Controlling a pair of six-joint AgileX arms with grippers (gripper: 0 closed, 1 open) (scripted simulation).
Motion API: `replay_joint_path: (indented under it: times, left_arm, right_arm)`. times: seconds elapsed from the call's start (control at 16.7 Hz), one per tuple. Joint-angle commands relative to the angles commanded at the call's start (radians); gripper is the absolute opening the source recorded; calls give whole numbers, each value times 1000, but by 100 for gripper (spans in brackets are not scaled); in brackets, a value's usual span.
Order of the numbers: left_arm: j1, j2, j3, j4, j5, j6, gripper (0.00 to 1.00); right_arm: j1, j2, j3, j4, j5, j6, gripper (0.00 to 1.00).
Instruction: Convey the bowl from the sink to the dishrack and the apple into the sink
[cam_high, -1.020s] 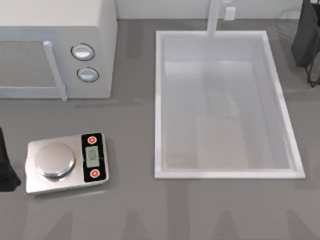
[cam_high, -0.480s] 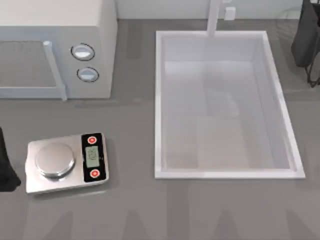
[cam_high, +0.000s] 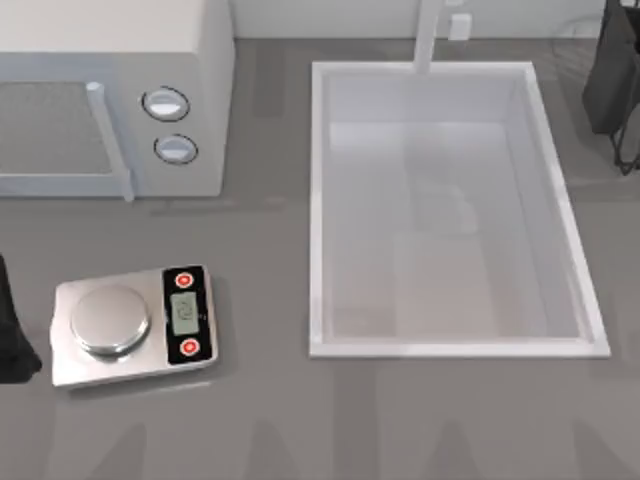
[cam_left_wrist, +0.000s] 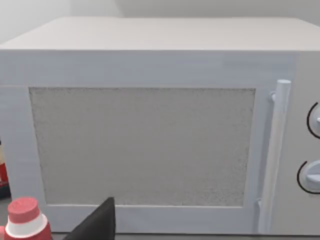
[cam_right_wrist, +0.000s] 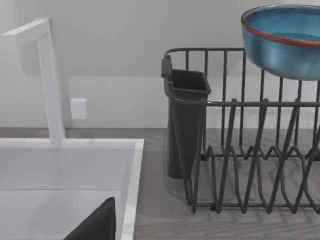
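Bowl (cam_right_wrist: 285, 42) is seen in the right wrist view above the dishrack (cam_right_wrist: 240, 145), upright, mouth up, teal inside showing; being round, no long axis can be given. Whether it rests on the wires or is held over them cannot be told, as its right side is cut off by the picture's edge.

Sink (cam_high: 560, 200) is seen from above with its basin bare, faucet (cam_high: 428, 35) at the far rim. No apple is made out on the counter (cam_high: 260, 420), beside the scale (cam_high: 130, 325) or the microwave (cam_high: 110, 90).

Judged: the bowl half is done or nearly so; the apple half is still to be done.

Left arm is parked at the left edge, right arm out of sight in the top view. State of either set of fingers: cannot be told.
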Motion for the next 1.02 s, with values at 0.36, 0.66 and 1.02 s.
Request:
replay_joint_path:
  times: [0.36,0.66,1.02]
  left_arm:
    - [0,0,0,0,0,0,100]
    - [0,0,0,0,0,0,100]
    - [0,0,0,0,0,0,100]
  right_arm:
    - [-23,107,103,-92,0,-22,100]
    - [-82,474,383,-339,0,-78,100]
    - [-158,1099,790,-674,-1,-151,100]
